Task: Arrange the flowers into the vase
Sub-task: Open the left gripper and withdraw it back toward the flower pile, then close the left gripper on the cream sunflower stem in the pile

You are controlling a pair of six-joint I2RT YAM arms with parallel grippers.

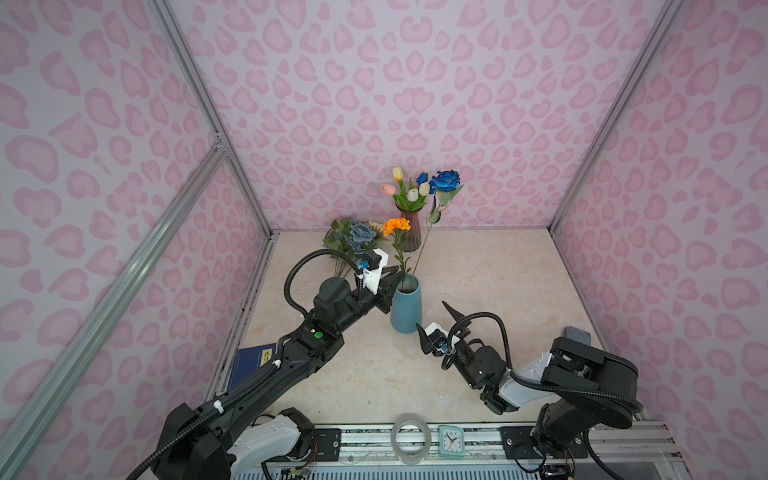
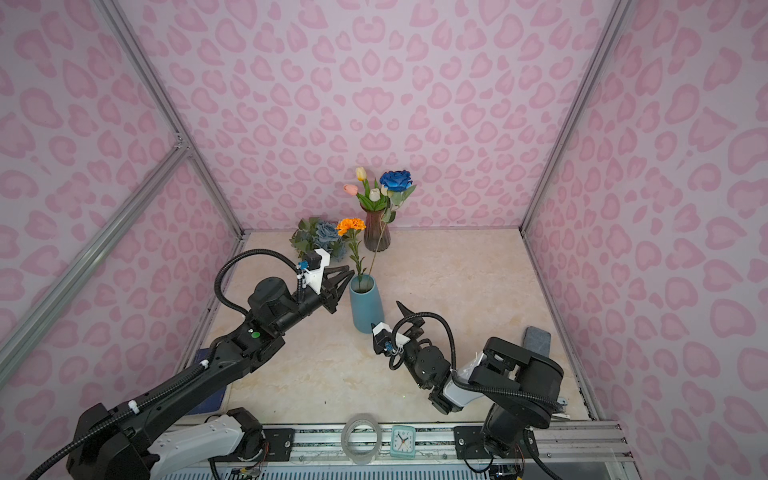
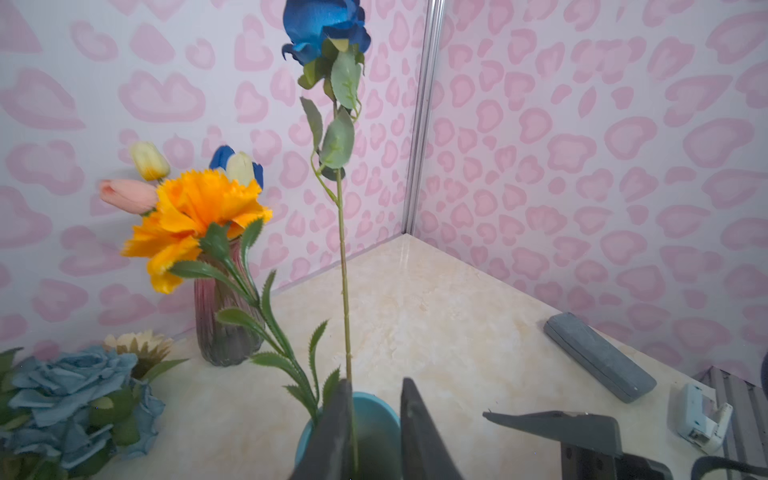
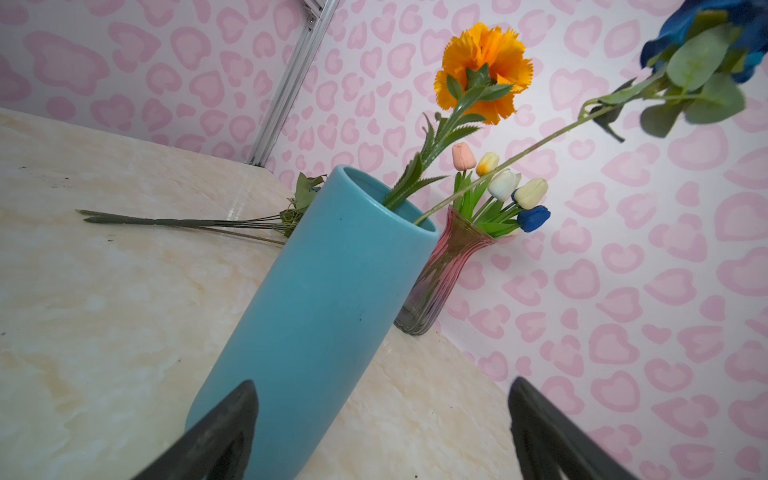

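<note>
Stem (image 3: 344,270) of the blue rose (image 1: 445,180) stands nearly upright in the blue vase (image 1: 406,307), its lower end inside the mouth. Left gripper (image 3: 376,384) sits at the vase rim with its fingers narrowly parted. The stem runs just beside the inner face of one finger (image 3: 332,428), with a clear gap to the other, so no pinch is visible. Orange flower (image 1: 396,225) shares this vase and leans toward the left arm's side, its leaves close to that same finger. Right gripper (image 1: 430,314) hangs low near the vase foot, fingers wide, nothing between them.

Judgement: the rose looks placed. The left gripper needs to back off the rim along its own axis without dragging either stem.

Loose item: a dusty-blue bunch (image 1: 357,237) lies flat on the table (image 1: 498,270), behind and to the left of the blue vase. Its blooms point toward the back wall (image 1: 374,104) and its stalks (image 4: 178,222) run toward the near side, under the left wrist. The left arm is much nearer.

Glass vase (image 1: 410,239) with tulips (image 1: 409,193) stands just behind the blue vase.

Risk: the two standing stems lie between the left gripper and the glass vase, and a sideways sweep could tip the tall blue vase.

Grey case (image 3: 598,357) is well apart.
</note>
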